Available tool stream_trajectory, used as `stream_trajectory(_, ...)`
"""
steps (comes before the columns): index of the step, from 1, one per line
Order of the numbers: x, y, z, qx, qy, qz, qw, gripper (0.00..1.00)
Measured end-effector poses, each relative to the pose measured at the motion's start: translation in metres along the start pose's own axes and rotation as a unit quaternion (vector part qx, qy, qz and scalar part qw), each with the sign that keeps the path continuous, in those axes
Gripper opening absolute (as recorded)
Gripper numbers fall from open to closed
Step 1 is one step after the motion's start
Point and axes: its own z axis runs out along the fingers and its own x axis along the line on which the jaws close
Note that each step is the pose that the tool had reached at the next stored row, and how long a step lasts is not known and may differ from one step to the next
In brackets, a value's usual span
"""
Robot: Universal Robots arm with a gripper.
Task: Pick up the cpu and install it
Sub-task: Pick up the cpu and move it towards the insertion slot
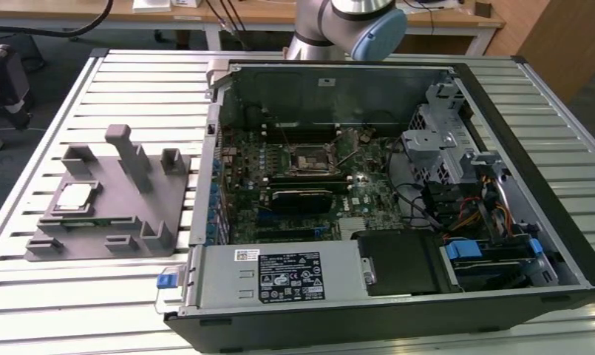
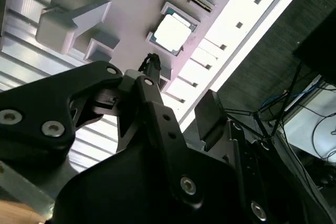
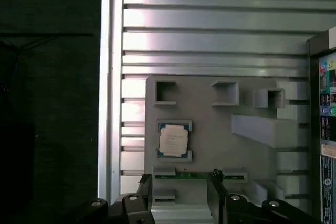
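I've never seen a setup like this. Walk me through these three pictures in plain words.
This is a robot arm working at a slatted metal table. The exterior view comes from a camera off the arm, looking down on the table. The two wrist views come from cameras riding on the arm, so its black claw shows in both of them. On the table sit a grey plastic fixture and an open computer case. The cpu, a small silver square, lies in the fixture. The claw is open, holds nothing and hangs over the fixture, close to the cpu.
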Motion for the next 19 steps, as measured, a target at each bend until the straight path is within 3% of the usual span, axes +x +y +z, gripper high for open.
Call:
stream_trajectory(1,0.0,-0.0001,0.0017,0.0,0.0011,-0.001,1.0,0.54)
stream_trajectory(19,0.0005,-0.0013,0.0248,0.0004,0.0031,-0.006,1.0,0.54)
